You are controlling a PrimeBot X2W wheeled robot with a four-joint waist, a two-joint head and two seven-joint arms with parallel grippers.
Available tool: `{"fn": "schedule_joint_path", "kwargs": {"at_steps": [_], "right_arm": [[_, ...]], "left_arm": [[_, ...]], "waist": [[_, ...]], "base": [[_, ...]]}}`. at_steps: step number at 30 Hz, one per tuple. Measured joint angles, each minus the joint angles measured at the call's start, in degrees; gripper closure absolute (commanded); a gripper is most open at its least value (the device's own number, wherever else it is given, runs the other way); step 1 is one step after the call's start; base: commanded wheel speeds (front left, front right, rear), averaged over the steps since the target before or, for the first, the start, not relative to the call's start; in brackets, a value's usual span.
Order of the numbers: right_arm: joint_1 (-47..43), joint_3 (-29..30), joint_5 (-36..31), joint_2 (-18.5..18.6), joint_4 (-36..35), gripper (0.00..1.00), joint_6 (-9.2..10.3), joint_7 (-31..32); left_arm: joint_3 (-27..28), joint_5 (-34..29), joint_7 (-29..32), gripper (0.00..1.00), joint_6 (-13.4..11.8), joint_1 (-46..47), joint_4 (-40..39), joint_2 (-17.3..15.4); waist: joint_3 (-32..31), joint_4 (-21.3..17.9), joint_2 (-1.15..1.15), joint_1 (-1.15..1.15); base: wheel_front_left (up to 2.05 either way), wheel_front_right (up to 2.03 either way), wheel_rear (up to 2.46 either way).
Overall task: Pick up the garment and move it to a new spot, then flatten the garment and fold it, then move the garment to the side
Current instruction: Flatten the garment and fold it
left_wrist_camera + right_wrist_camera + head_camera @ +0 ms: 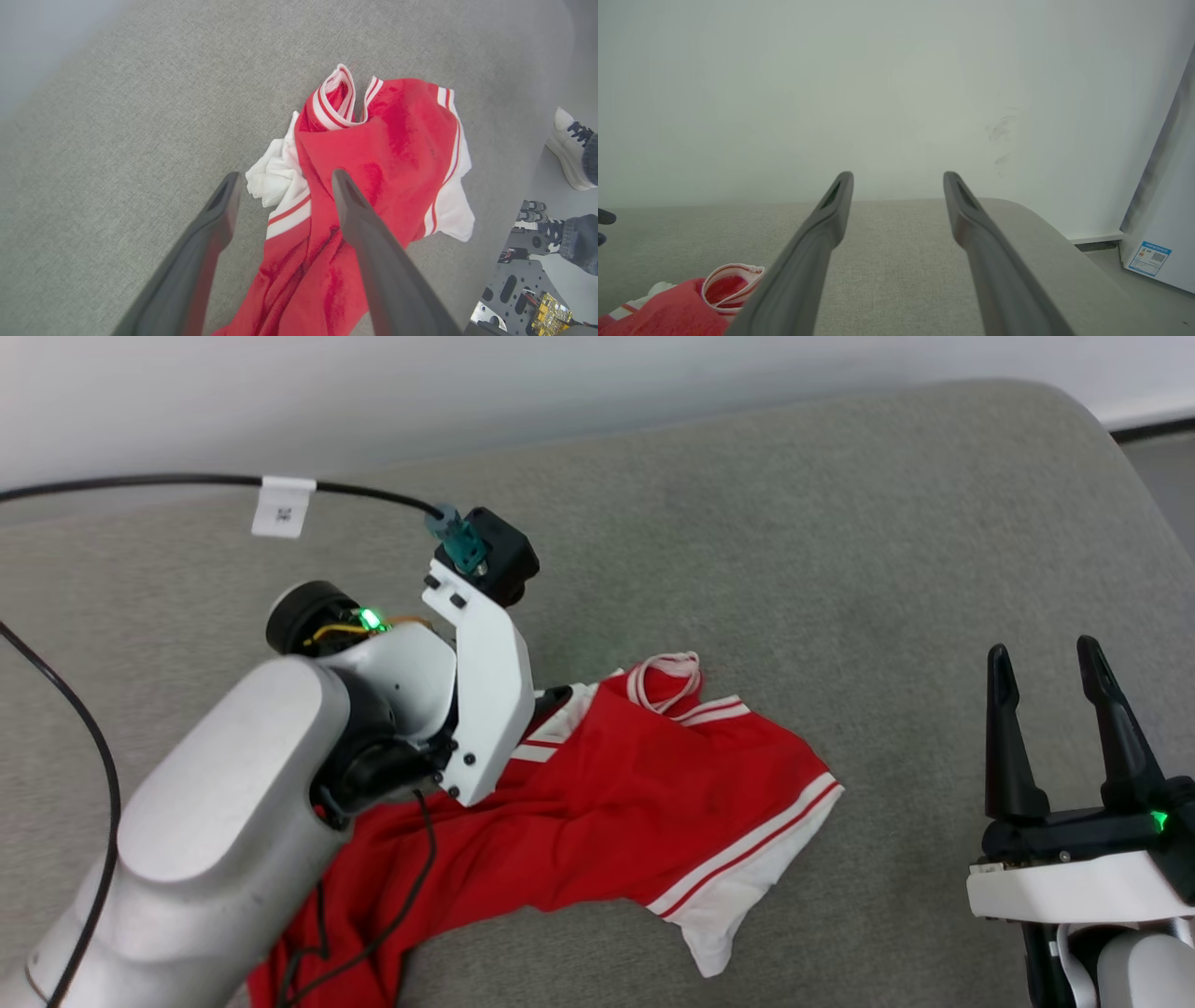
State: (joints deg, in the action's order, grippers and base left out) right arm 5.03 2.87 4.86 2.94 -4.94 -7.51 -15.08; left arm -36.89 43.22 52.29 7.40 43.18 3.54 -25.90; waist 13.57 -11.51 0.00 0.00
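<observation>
The garment (644, 803), a red jersey with white sleeve panels and striped trim, lies crumpled on the grey padded surface (794, 523). Its striped collar (665, 677) stands up at the far end and one white sleeve (738, 905) points toward me. My left arm (280, 765) hangs over its left part, hiding that side. In the left wrist view my left gripper (286, 177) is open just above the garment (387, 140), its fingers straddling the bunched white sleeve (275, 179) and the red edge. My right gripper (1044, 653) stands open and empty off to the right, apart from the cloth.
A black cable (187, 481) with a white tag (283, 507) runs across the far left. The surface's rounded right edge (1120, 448) drops to the floor. A person's white shoe (567, 149) and the robot's base (518, 280) are at the right. A white cabinet (1162, 210) stands by the wall.
</observation>
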Motion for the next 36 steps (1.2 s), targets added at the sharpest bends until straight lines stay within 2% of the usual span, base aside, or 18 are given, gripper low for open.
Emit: {"fn": "schedule_joint_path", "kwargs": {"at_steps": [12, 19, 20, 21, 22, 31, 36], "right_arm": [[1.2, -2.0, 3.1, 0.0, 0.3, 0.00, 0.01, 0.0], [1.7, -2.1, 3.7, 0.0, 0.9, 0.00, 0.01, 0.0], [1.7, -2.1, 3.8, 0.0, 0.9, 0.00, 0.01, 0.0], [1.7, -2.0, 3.8, 0.0, 1.0, 0.00, 0.01, 0.0], [1.7, -2.1, 3.8, 0.0, 1.1, 0.00, 0.01, 0.0], [1.2, -1.7, 2.1, 0.0, 1.4, 0.00, 0.00, 0.0], [0.6, -1.5, 0.5, 0.0, 1.3, 0.00, 0.01, 0.0]], "left_arm": [[-7.5, 2.4, 2.9, 0.00, 0.0, 8.1, 9.8, -3.9], [-14.5, 5.1, 2.4, 0.00, 0.0, 9.6, 10.2, -6.9], [-14.9, 5.4, 1.9, 0.36, 0.1, 9.7, 10.5, -7.1], [-15.0, 5.8, 1.2, 0.64, 0.1, 9.7, 10.9, -7.3], [-14.7, 6.3, -0.2, 1.00, 0.1, 9.7, 11.6, -7.2], [-10.5, 8.4, -12.5, 1.00, 0.1, 10.5, 17.5, -5.1], [-6.6, 6.6, -22.0, 1.00, -2.0, 12.2, 20.5, -5.1]], "waist": [[7.3, -6.5, 0.00, 0.00], [9.7, -8.7, 0.00, 0.00], [9.8, -8.8, 0.00, 0.00], [9.8, -8.9, 0.00, 0.00], [9.7, -8.9, 0.00, 0.00], [6.5, -7.2, 0.00, 0.00], [3.9, -4.7, 0.00, 0.00]], "base": [[0.00, 0.00, 0.00], [0.00, 0.00, 0.00], [0.00, 0.00, 0.00], [0.00, 0.00, 0.00], [0.00, 0.00, 0.00], [0.00, 0.00, 0.00], [0.00, 0.00, 0.00]]}}
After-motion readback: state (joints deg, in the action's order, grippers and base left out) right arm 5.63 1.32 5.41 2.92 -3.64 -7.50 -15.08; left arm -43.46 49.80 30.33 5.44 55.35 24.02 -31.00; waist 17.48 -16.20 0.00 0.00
